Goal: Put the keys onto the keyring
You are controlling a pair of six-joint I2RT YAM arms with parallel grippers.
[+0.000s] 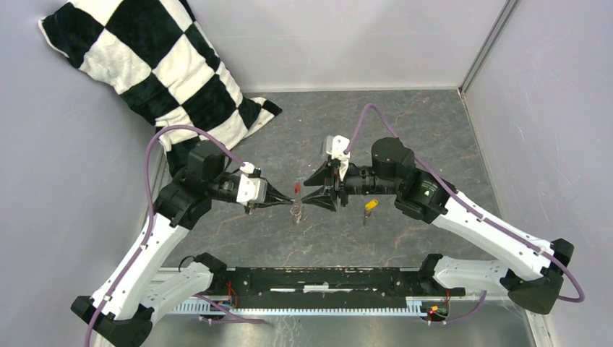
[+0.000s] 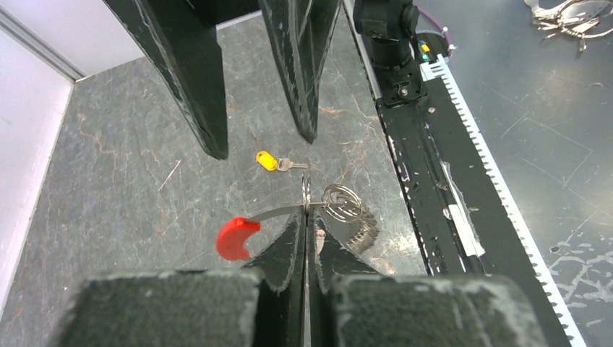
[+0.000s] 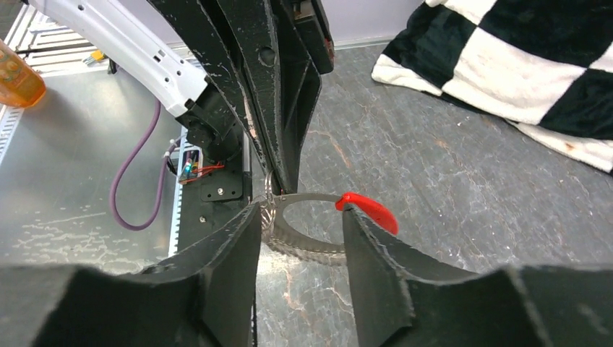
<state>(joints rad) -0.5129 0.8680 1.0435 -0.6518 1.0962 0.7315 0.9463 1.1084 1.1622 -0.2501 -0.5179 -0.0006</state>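
Observation:
My left gripper (image 1: 284,203) is shut on the keyring (image 1: 296,210) and holds it upright, high above the grey table. In the left wrist view the shut gripper (image 2: 307,217) pinches the thin ring (image 2: 278,212), with its red sleeve (image 2: 236,237) to the left and a small wire coil (image 2: 343,204) to the right. My right gripper (image 1: 318,196) is open and faces the left one. Its fingertips straddle the ring (image 3: 311,251) in the right wrist view, one beside the red sleeve (image 3: 370,210). The yellow-headed key (image 1: 370,206) lies on the table under the right wrist and shows in the left wrist view (image 2: 268,160).
A black-and-white checkered pillow (image 1: 155,65) leans in the far left corner. Grey walls close the table at the back and on both sides. A black rail (image 1: 325,278) runs along the near edge between the arm bases. An orange object (image 3: 18,76) lies off the table.

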